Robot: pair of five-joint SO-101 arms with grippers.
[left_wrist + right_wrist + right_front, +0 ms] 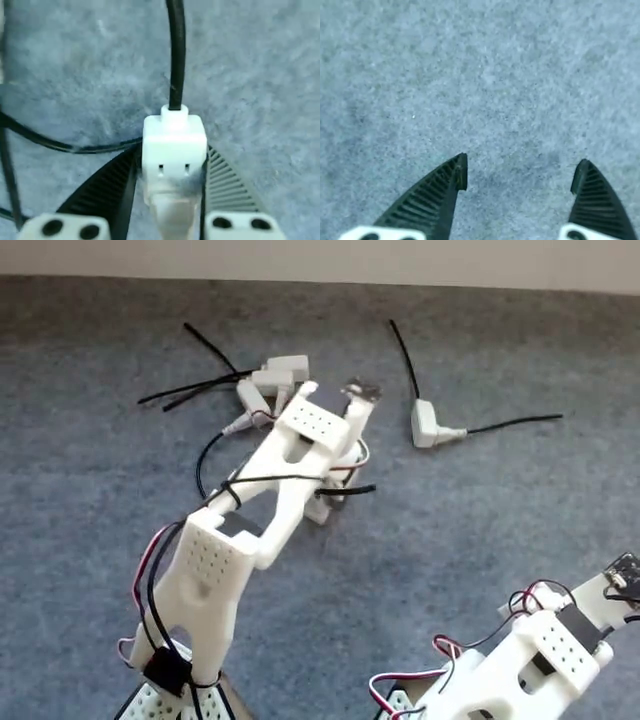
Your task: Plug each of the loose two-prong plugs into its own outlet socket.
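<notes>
Left wrist view: left gripper (pixel 172 152) closes around a white connector (pixel 174 132).

You work over a grey-blue, short-pile, carpet-like mat (pixel 90 540), mottled and fuzzy, spread right across the table. At its far edge you see a pale off-white strip (pixel 400 260); wall or bare tabletop, can't tell.

Grey-blue carpeted table (pixel 90 520) w/ a cluster of white plug/socket blocks (pixel 272 380) & black cords (pixel 190 389) at ~11 o'clock from ctr, plus a lone joined white plug (pixel 428 425) & socket block w/ two cords (pixel 515 423) at ~2 o'clock, well apart.
</notes>
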